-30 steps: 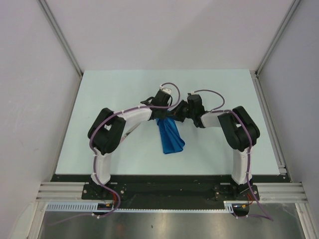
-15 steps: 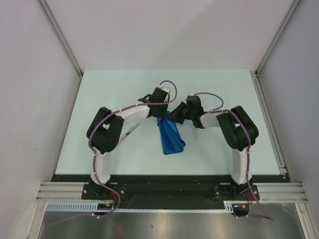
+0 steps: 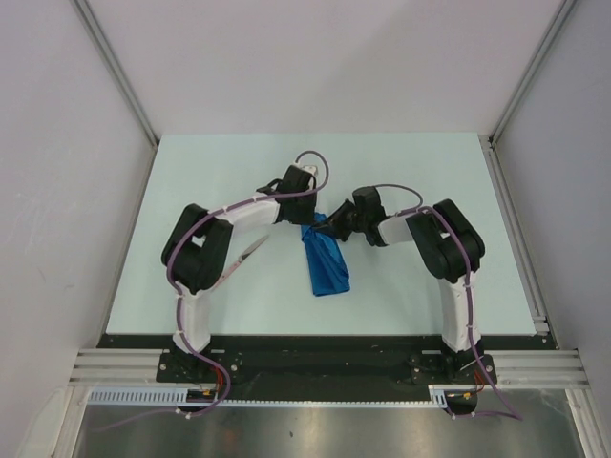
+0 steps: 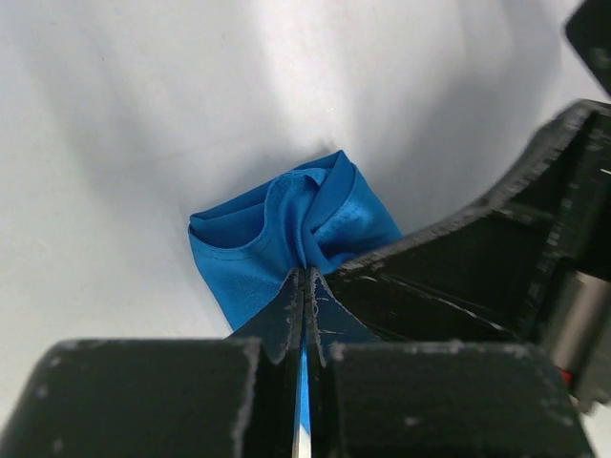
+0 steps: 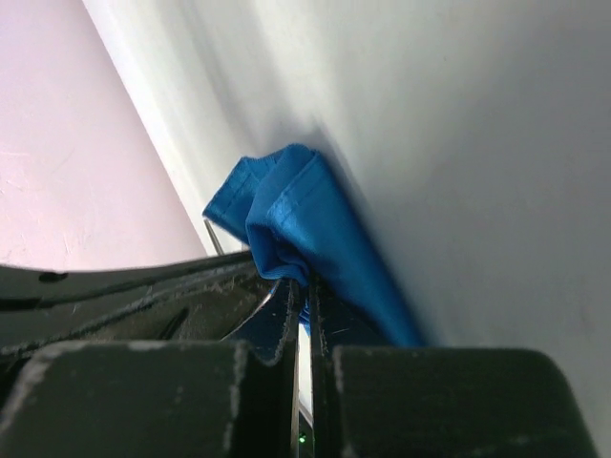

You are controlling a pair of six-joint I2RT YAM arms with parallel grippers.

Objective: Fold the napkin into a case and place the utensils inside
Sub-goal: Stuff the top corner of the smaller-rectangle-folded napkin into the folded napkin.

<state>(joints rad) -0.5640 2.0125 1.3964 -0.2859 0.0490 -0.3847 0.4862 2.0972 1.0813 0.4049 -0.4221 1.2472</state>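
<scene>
The royal-blue napkin [image 3: 326, 262] is bunched into a narrow strip near the middle of the table, its far end gathered up and its near end trailing toward the arms. My left gripper [image 3: 310, 223] and right gripper [image 3: 329, 227] meet at that far end, almost touching. In the left wrist view my left gripper [image 4: 305, 279] is shut on a fold of the napkin [image 4: 277, 234]. In the right wrist view my right gripper [image 5: 304, 286] is shut on the napkin [image 5: 301, 224]. A slim silvery utensil [image 3: 251, 252] lies under the left arm. No folded case shows.
The pale table [image 3: 191, 191] is bounded by grey walls and metal rails at left, right and back. The right gripper's black finger [image 4: 477, 258] fills the right of the left wrist view. The left gripper's finger [image 5: 134, 301] fills the lower left of the right wrist view.
Both grippers are in about the same place, the right one a little lower, still holding the napkin. The hanging cloth has kept about the same shape and place.
</scene>
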